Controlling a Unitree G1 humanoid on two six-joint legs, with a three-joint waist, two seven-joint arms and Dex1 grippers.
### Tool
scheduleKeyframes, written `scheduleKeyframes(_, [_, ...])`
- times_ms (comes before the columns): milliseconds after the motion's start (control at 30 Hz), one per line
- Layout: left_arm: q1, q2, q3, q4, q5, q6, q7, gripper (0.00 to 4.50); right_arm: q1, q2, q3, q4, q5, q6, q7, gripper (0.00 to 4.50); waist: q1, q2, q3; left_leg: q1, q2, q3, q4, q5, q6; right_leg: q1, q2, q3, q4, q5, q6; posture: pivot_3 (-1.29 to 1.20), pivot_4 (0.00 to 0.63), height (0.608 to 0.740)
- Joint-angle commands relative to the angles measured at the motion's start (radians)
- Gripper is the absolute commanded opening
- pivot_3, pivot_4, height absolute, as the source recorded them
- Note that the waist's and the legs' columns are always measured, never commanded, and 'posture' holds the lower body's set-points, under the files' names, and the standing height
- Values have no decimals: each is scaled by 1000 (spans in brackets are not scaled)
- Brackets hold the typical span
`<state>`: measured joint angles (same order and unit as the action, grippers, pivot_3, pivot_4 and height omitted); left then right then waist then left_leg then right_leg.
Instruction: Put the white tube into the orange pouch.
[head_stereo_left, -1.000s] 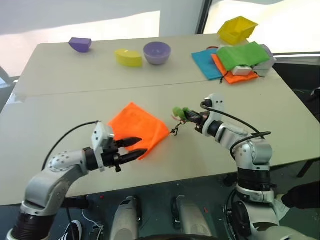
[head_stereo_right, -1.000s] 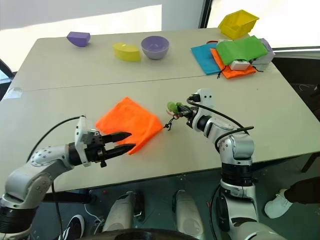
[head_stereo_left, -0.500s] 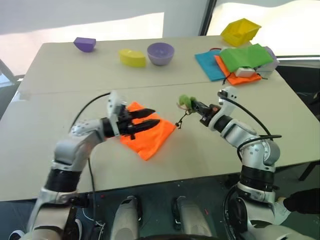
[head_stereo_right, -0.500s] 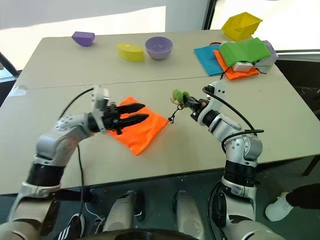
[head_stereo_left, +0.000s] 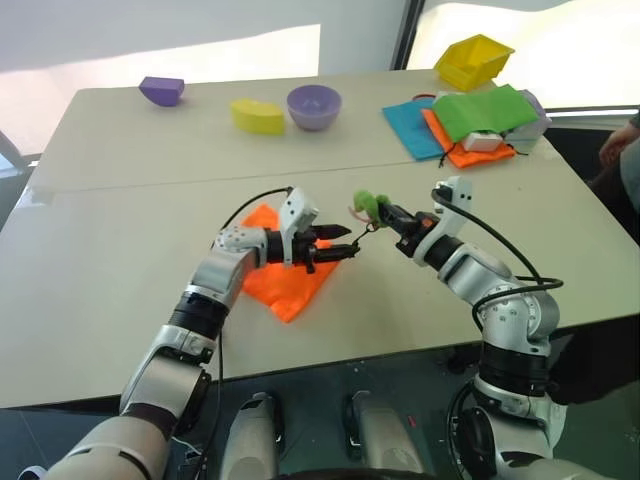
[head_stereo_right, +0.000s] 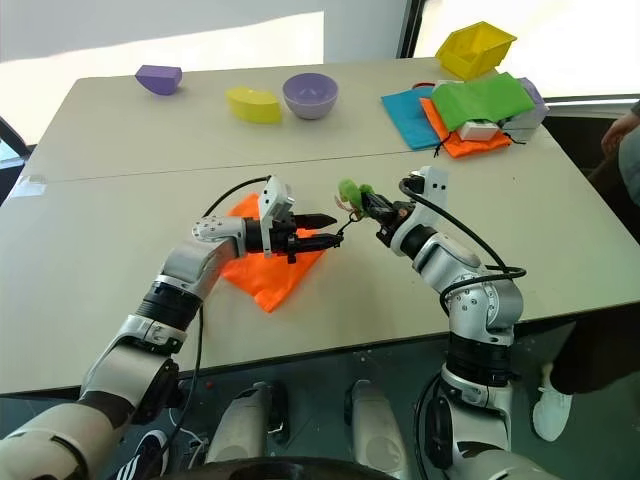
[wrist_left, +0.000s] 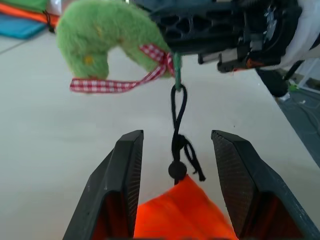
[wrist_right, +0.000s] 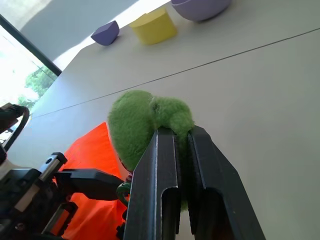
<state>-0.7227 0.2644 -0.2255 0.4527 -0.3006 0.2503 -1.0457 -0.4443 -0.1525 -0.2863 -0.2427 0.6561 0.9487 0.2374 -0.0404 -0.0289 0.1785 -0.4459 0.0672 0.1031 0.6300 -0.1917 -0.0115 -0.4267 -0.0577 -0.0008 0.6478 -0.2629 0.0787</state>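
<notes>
Orange fabric first: we see the orange pouch (head_stereo_left: 285, 280) lying flat on the table (head_stereo_left: 100, 250), nearer the front edge than the back, about mid-width. Our left end effector (head_stereo_left: 345, 247) hangs just above the pouch's right corner, fingers (wrist_left: 125, 175) apart w/ nothing between them but the black cord (wrist_left: 179, 145), which they don't touch. Cord runs from the pouch corner up to the green fuzzy ring (head_stereo_left: 365, 205), which has a red-checked ribbon (wrist_left: 115, 85) tied on. Our right end effector (head_stereo_left: 392, 215) is clamped on that ring, fingers together, holding it off the table.

Along the back edge, left to right: purple wedge-shaped bowl (head_stereo_left: 161, 90), yellow bowl (head_stereo_left: 257, 115), round purple bowl (head_stereo_left: 314, 106). Toward the back right corner: blue, dull orange & green cloths (head_stereo_left: 470, 120) stacked, a white block (head_stereo_left: 480, 142) among them, yellow bin (head_stereo_left: 474, 60) behind. White tube: can't tell where it is.
</notes>
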Motion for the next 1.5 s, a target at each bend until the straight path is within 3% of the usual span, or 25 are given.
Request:
scheduleKeyframes(33, [-33,-17,1,14,27,-41,-17,2316,0,2,7,-49,24,-27,-3,0,1,0,0,0,0,0,0,0,0,0,0,0,0,0,0,0,150,740])
scheduleKeyframes(167, [-30,-32,6,20,41,-51,-28,2316,6,-5,22,-51,20,-37,-3,0,2,0,0,0,0,0,0,0,0,0,0,0,0,0,0,0,150,740])
scheduleKeyframes(267, [-27,-45,22,24,31,-25,-30,1424,10,-10,28,-48,21,-43,-2,0,2,0,0,0,0,-1,1,0,0,0,-1,0,0,0,0,0,150,740])
scheduleKeyframes(333, [-26,-47,19,19,49,-38,-15,437,10,-11,31,-49,24,-44,-3,0,2,0,0,0,0,-1,0,0,0,0,-1,0,0,0,0,0,150,740])
scheduleKeyframes(1500, [-14,-82,-28,11,131,-5,-17,437,-17,-17,35,-74,107,-49,-15,0,4,0,0,0,0,-2,0,0,0,0,0,0,0,-1,-1,0,150,740])
